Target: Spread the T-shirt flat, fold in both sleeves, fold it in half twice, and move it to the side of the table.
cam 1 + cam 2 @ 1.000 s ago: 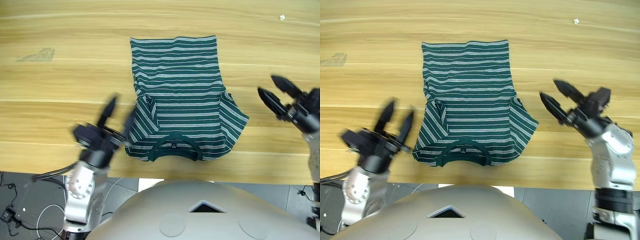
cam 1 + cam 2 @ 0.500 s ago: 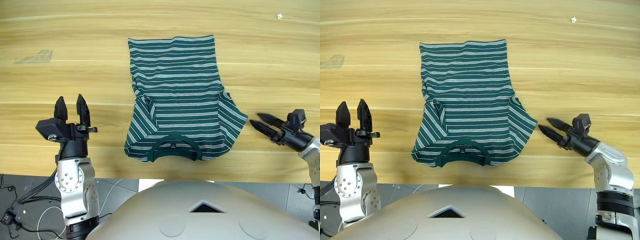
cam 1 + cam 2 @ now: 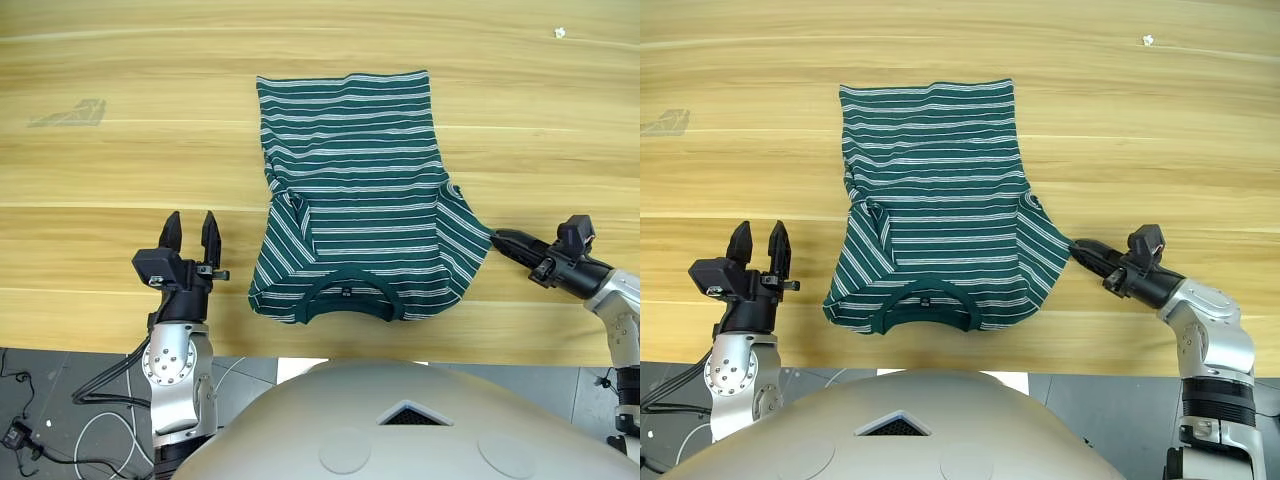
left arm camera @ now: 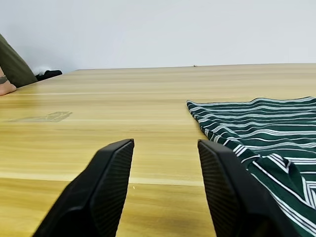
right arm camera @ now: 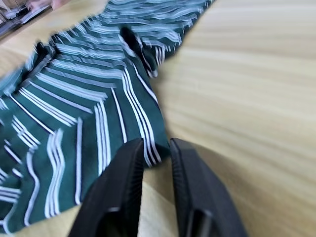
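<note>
Head camera: a green striped T-shirt (image 3: pixel 355 190) lies mid-bench (image 3: pixel 120 60), its collar toward the near edge. The left sleeve is folded over the body and the right sleeve is spread out to the right. The left gripper (image 3: pixel 190 222) points level and forward to the left of the shirt, apart from it. The right gripper (image 3: pixel 498 239) lies low at the right sleeve's tip.

Left wrist camera: the left gripper is partly open and empty over bare wood, with the shirt beside it.

Right wrist camera: the right gripper is only narrowly parted at the sleeve's corner. It seems to touch the cloth without clamping it.
</note>
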